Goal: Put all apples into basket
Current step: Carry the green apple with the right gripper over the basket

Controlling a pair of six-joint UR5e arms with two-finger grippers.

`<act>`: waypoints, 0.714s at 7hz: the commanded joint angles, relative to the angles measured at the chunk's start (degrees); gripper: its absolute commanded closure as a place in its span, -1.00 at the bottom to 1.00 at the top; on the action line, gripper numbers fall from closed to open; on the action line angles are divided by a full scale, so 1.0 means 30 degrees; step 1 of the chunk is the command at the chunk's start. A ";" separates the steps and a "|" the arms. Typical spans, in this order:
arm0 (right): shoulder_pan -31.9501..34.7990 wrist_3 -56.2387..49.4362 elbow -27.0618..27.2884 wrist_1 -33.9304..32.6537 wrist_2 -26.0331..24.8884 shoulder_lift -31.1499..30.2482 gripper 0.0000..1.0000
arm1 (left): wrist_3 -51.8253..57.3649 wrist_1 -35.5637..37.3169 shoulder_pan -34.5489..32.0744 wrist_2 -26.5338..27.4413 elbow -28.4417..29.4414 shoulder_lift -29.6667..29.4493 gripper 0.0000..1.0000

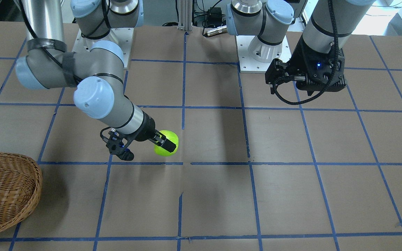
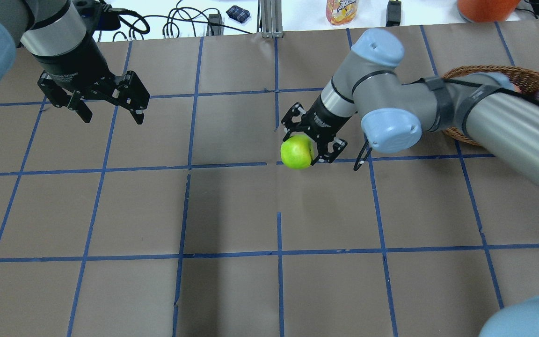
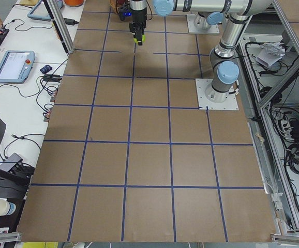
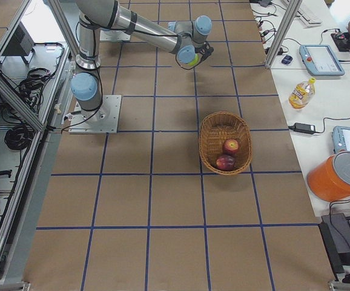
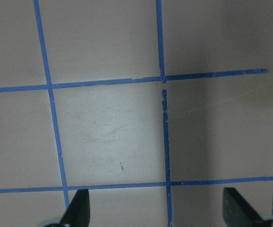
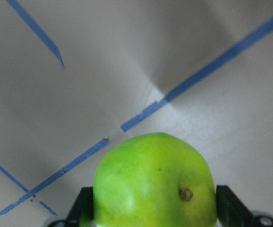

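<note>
- Two apples lie in the wicker basket (image 4: 206,140) in the right-side view, a maroon apple (image 4: 225,162) and a red apple (image 4: 231,145) touching it. The green apple (image 4: 192,59) sits at the tip of the near arm, well apart from the basket, which lies farther out from the robot's base.
- From overhead, the right claw (image 2: 304,146) is clamped on the green apple near the middle of the surface (image 2: 232,210). The basket lies to the claw's right and a little farther from the robot, partly hidden behind that arm's forearm. I judge your carry runs rightward and slightly outward. The left claw (image 2: 112,116) hangs with its jaws wide and empty on the side away from the basket, so the right arm is clearly the nearer one.
- In the front-facing view everything is mirrored. The basket fills the lower left corner and the gripped apple is up and to its right, with one finger crossing the fruit's face.
- In the left-side view you get only a green speck at the far arm, too small to judge the grip.
- The left wrist camera shows two tips spread wide with only bare taped surface between them.
- The right wrist camera shows the green apple filling the gap between both fingers, its stem end toward the lens. It looks lifted clear of the surface, though I cannot be sure.
</note>
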 commanded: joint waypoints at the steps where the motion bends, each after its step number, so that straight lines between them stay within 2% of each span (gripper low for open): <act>1: -0.3617 -0.4669 -0.2782 0.3304 -0.2512 -0.0534 1.00 | 0.0007 0.0026 -0.0008 0.0000 0.0062 -0.0042 -1.00; 3: -0.5267 -0.9101 -0.3085 0.2969 -0.7332 -0.0330 1.00 | 0.0007 0.0026 0.0022 0.0000 0.0004 -0.0013 -1.00; 4: -0.5853 -0.9818 -0.3027 0.1978 -0.8374 -0.0039 1.00 | 0.0007 0.0026 -0.0007 0.0000 -0.0026 -0.0012 -1.00; 5: -0.6236 -1.0202 -0.2910 0.0750 -1.0124 0.0341 1.00 | -0.0022 0.0026 -0.0008 0.0029 -0.0026 -0.0041 -1.00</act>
